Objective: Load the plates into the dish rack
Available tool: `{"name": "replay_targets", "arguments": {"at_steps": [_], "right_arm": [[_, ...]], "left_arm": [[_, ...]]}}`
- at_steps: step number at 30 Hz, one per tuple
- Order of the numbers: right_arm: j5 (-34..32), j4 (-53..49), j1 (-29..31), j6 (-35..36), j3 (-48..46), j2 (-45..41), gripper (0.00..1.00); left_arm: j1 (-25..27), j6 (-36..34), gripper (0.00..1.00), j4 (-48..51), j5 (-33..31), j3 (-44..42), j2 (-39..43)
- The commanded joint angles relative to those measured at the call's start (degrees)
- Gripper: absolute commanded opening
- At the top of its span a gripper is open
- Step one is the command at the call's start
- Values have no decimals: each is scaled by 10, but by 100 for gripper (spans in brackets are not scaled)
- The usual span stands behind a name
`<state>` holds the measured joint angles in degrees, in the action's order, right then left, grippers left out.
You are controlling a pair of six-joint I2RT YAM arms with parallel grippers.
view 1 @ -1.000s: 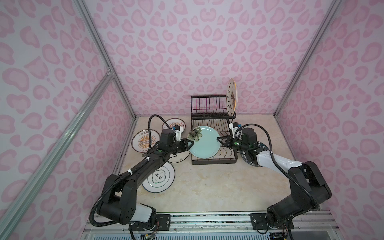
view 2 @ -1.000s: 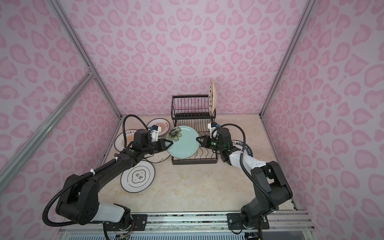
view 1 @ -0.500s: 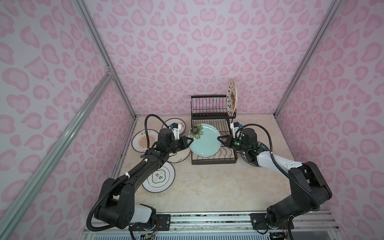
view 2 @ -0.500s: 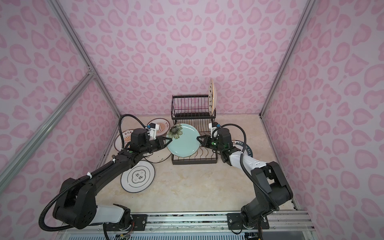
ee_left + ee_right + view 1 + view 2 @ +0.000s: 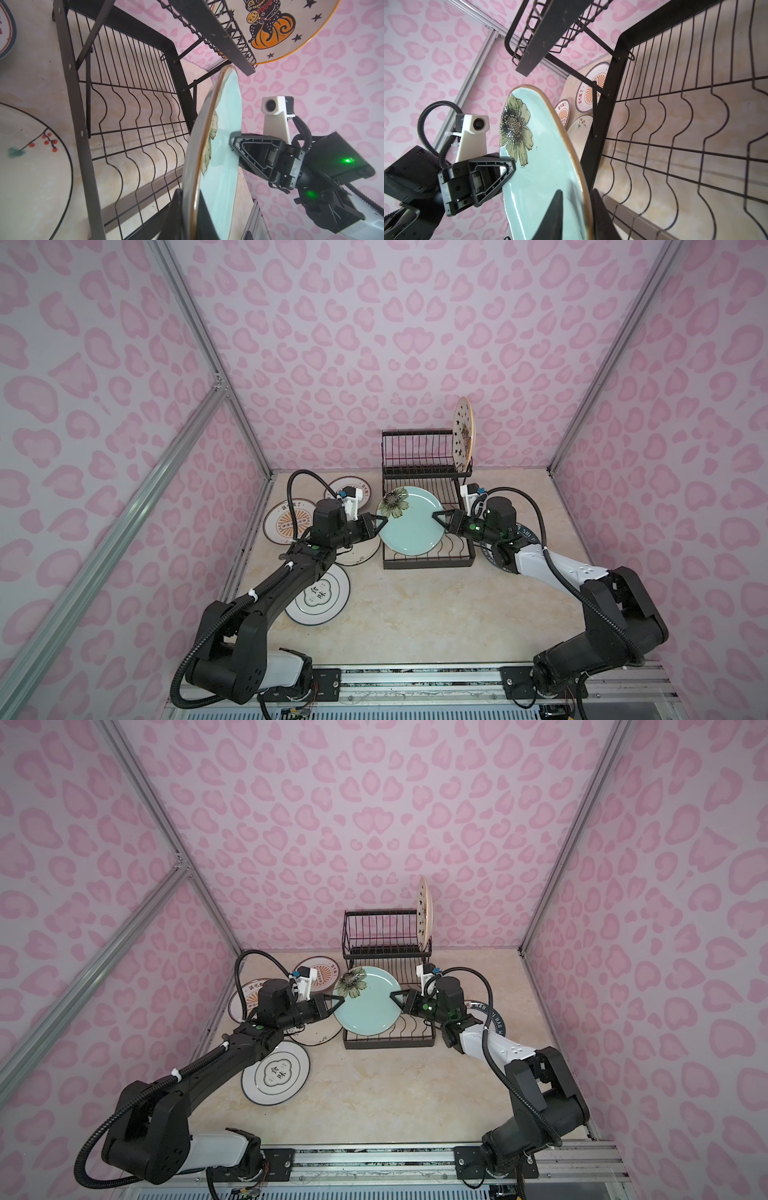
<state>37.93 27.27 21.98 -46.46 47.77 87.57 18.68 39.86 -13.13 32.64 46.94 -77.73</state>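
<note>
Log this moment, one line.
left gripper: shut on teal flower plate | right gripper: astride opposite rim | plate: over dish rack tray

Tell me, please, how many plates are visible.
7: star plate in the rack's upper basket; teal plate held at its lower tray; two sunburst, branch, emblem plates left of it; lettered plate right, half hidden.

— Beige stone-look tabletop: carried what?
— Bore a black wire dish rack at the back. Held, flat to its left, an orange-sunburst plate, a second sunburst plate, a cream branch plate and a green-ringed plate. Carried a navy-lettered plate, mostly hidden, on the right.
</note>
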Motion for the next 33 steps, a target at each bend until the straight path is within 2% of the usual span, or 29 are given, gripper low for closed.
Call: {"name": "replay_targets", "arguments": {"at_steps": [1, 6, 8, 11, 20, 28, 33], "right_arm": [[23, 52, 2, -1, -5, -5, 32], [25, 56, 3, -5, -6, -6, 53], [26, 60, 3, -8, -5, -6, 54], [26, 62, 4, -9, -4, -3, 62], [26, 69, 22, -14, 0, 12, 91], [41, 135, 52, -54, 10, 48, 92], [49, 162, 73, -68, 25, 69, 89]], "left_arm": [[-7, 4, 3, -46, 16, -5, 15], [-23, 7, 3, -45, 14, -16, 36], [-29, 7, 3, -45, 14, -20, 44], [-34, 13, 3, -51, 15, -28, 51], [-48, 26, 3, -70, 19, -41, 72], [-58, 37, 3, -99, 13, -60, 90], [-59, 38, 3, -109, 11, -68, 95]]}}
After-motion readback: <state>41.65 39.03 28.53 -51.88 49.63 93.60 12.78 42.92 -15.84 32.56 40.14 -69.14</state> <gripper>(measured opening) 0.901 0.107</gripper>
